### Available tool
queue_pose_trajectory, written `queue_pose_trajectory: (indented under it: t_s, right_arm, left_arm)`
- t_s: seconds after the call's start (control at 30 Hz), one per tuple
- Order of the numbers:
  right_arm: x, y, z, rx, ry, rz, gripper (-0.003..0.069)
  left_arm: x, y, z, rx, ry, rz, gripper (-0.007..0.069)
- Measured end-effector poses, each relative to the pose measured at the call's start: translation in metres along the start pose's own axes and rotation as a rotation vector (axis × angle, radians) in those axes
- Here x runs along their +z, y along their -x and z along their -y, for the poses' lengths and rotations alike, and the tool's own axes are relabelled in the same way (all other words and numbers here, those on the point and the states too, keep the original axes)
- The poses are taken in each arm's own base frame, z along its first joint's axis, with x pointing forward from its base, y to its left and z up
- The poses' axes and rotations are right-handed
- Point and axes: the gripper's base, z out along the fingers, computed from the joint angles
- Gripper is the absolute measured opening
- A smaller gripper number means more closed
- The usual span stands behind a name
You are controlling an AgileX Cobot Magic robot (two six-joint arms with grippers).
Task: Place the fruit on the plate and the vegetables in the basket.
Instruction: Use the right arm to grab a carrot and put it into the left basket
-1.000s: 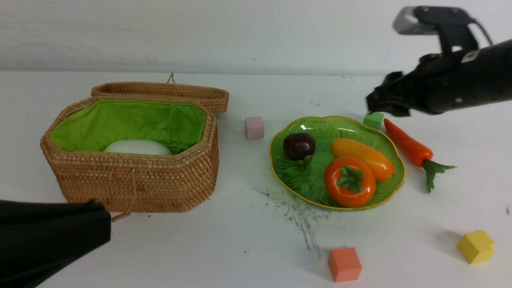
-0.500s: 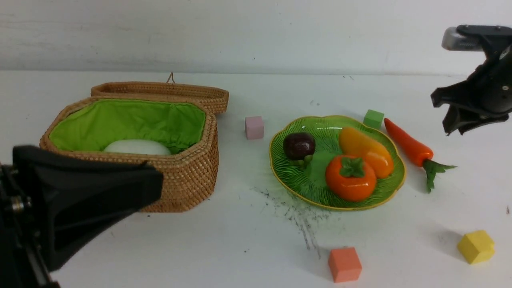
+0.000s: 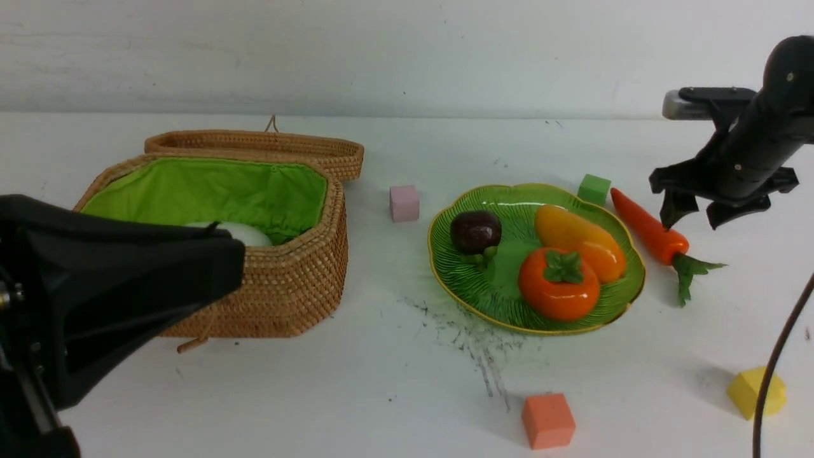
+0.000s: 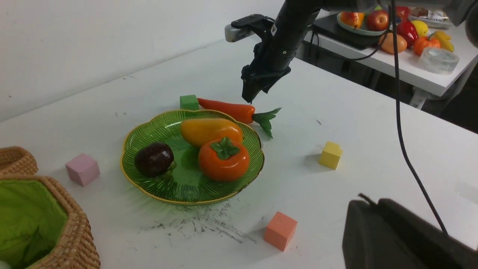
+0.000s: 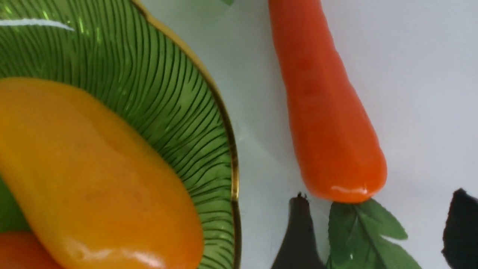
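Observation:
The green plate (image 3: 474, 289) holds a purple mangosteen (image 3: 475, 232), a mango (image 3: 579, 242) and a persimmon (image 3: 558, 283). An orange carrot (image 3: 648, 229) lies on the table just right of the plate. My right gripper (image 3: 696, 216) hangs open above the carrot's thick end, its fingers either side of the green leaves (image 5: 358, 231) and touching nothing. The open wicker basket (image 3: 280, 286) at left holds a white radish (image 3: 248, 232). My left gripper (image 3: 232, 267) is shut and empty, close to the camera in front of the basket.
Foam cubes lie about: pink (image 3: 404, 203), green (image 3: 593, 189) beside the carrot's tip, orange (image 3: 547, 420), yellow (image 3: 753, 391). The basket's lid (image 3: 267, 146) lies open behind it. A black cable (image 3: 776, 356) hangs at the right. A side table (image 4: 410, 71) with other fruit stands beyond.
My right gripper swung right from the plate's far edge, came down over the carrot's thick end and opened wider. My left arm rose in front of the basket. The mango shifted slightly.

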Motion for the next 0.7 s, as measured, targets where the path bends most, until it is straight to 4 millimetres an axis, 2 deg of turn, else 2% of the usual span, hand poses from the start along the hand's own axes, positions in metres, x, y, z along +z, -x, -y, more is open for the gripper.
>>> queue_pose_trajectory:
  t_s: [0.2,0.37,0.7]
  right_arm:
    - [0.026,0.001,0.002,0.003,-0.004,0.013,0.0491]
    - [0.036,0.002,0.003,0.005,-0.006,0.030,0.0491]
    - [0.071,-0.006,0.005,0.006,-0.009,-0.015,0.0483]
  left_arm:
    - [0.000,-0.001,0.000,0.000,0.000,-0.009,0.0020]
    - [0.000,-0.001,0.000,0.000,0.000,-0.009,0.0022]
    - [0.000,-0.001,0.000,-0.020,-0.001,-0.009,0.0021]
